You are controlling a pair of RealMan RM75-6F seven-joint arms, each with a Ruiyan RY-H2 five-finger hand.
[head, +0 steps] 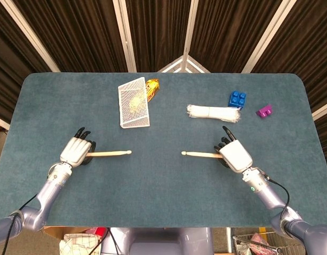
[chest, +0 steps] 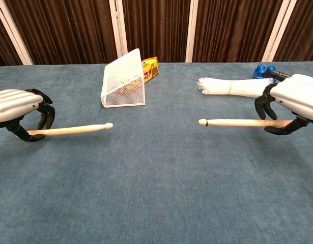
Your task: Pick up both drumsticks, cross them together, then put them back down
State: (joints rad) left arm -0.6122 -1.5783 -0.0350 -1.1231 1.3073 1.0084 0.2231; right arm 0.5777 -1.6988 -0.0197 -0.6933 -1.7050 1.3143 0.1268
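From the head view, the left hand [head: 76,152] grips the left stick [head: 109,153], tip pointing inward; the right hand [head: 235,155] grips the right stick [head: 202,154], tip aimed back at it, tips well apart. A mesh basket [head: 134,103] sits beyond.

Chest view: left hand [chest: 18,107] curled round its stick [chest: 75,129], right hand [chest: 292,99] round its stick [chest: 243,122], both low over the table [chest: 156,183].

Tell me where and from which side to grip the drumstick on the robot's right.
Grip the right drumstick at its butt end, where the right hand holds it now, coming from the outer side. It lies level, its tip pointing toward the table's middle, so the outer end is nearest that arm.
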